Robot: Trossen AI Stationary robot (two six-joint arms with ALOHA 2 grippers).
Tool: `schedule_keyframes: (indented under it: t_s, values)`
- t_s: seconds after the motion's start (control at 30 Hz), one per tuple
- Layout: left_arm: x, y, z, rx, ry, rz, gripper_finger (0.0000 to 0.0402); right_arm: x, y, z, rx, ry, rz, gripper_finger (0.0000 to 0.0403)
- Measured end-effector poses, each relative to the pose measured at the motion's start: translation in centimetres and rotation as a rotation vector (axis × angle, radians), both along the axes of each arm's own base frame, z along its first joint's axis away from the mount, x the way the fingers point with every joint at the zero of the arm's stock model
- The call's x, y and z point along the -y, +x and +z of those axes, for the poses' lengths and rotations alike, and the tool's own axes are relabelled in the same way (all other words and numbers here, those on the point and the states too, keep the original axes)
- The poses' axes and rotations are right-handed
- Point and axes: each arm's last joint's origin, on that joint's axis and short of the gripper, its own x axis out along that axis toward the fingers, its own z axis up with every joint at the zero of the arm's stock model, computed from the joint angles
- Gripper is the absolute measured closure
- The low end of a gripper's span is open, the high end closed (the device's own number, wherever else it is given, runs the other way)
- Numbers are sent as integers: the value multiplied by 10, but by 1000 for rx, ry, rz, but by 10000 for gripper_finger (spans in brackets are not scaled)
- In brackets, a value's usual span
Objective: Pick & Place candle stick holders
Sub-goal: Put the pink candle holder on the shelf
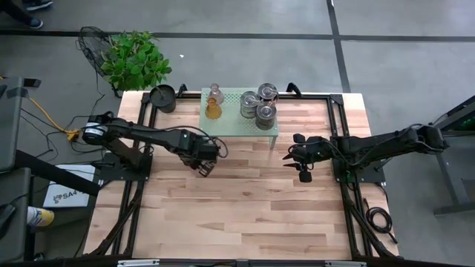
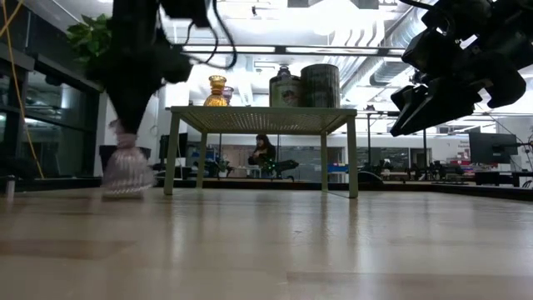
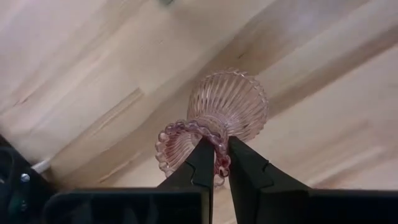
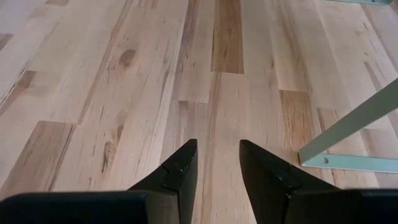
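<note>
Your left pincer (image 3: 221, 163) is clamped on the scalloped rim of the pink glass candle holder (image 3: 219, 118), held just above the surface (image 1: 245, 200) at nine o'clock of the green rack (image 1: 245, 127), while your right pincer (image 4: 216, 163) hovers narrowly parted, empty.

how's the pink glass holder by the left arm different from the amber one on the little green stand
The pink glass holder is held just above the wooden tabletop; the amber holder sits up on the green stand.
The left gripper has its jaws shut on the pink holder's frilled rim; nothing touches the amber holder.
The pink holder is pale, clear and ribbed; the amber holder is deep orange.
Both are small, upright glass pieces with narrow necks.
</note>
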Motion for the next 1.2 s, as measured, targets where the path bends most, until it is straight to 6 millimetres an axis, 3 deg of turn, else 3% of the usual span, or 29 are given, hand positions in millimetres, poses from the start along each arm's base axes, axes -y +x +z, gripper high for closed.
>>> schedule_keyframes:
  t_s: [0.37,0.73,0.97,1.2]
  values:
    - [10,21,62,209,37,-163,384,0,0,0,-1,6,-4,289]
    - [26,26,124,407,173,-319,384,0,0,0,-1,6,-4,289]
    - [8,26,159,485,313,-352,384,0,0,0,-1,20,-16,289]
    - [-17,43,170,449,320,-387,384,0,0,0,0,25,-23,289]
